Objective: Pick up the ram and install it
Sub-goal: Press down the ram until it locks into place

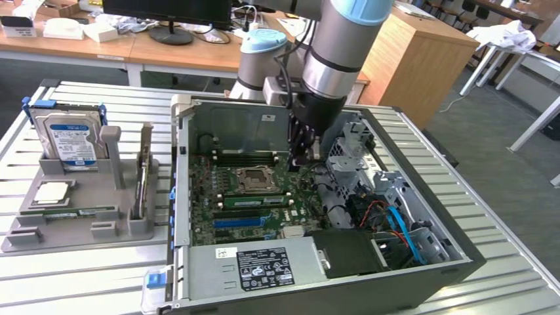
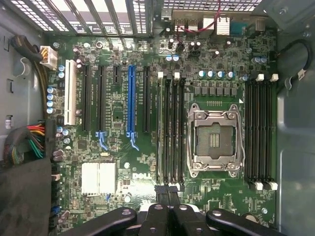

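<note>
Ram (image 1: 254,191) near downward-pointing, closed end effector (image 2: 169,190)

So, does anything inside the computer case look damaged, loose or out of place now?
Nothing looks damaged or askew. The processor socket on the motherboard stands empty; the tool hangs shut above the board.

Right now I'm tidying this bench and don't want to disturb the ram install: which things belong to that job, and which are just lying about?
Job in hand:
ram, seemingly seated in a slot beside the processor socket
gripper, shut, over the motherboard

Lying about:
hard drive and processor chip, both in the grey holder
monitor behind
</note>
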{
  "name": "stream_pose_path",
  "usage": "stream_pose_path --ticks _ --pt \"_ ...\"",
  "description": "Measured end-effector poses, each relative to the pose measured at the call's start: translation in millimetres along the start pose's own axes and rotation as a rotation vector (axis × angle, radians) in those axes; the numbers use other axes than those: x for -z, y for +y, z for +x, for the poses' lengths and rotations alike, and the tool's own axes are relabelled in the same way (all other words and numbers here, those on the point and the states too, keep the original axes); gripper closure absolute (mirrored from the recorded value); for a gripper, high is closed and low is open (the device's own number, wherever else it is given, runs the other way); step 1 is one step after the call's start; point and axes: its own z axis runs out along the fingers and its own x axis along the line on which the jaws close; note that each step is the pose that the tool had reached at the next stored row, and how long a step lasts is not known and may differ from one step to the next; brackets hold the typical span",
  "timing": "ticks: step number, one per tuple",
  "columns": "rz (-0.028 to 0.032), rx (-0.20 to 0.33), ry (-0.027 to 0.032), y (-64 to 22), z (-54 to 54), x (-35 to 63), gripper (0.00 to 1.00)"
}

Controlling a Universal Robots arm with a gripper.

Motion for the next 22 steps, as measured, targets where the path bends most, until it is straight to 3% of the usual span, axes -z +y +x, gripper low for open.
stream_pose_path --ticks 22 --pt "0.0000 0.000 -0.0001 -0.4 0.4 -14.3 0.90"
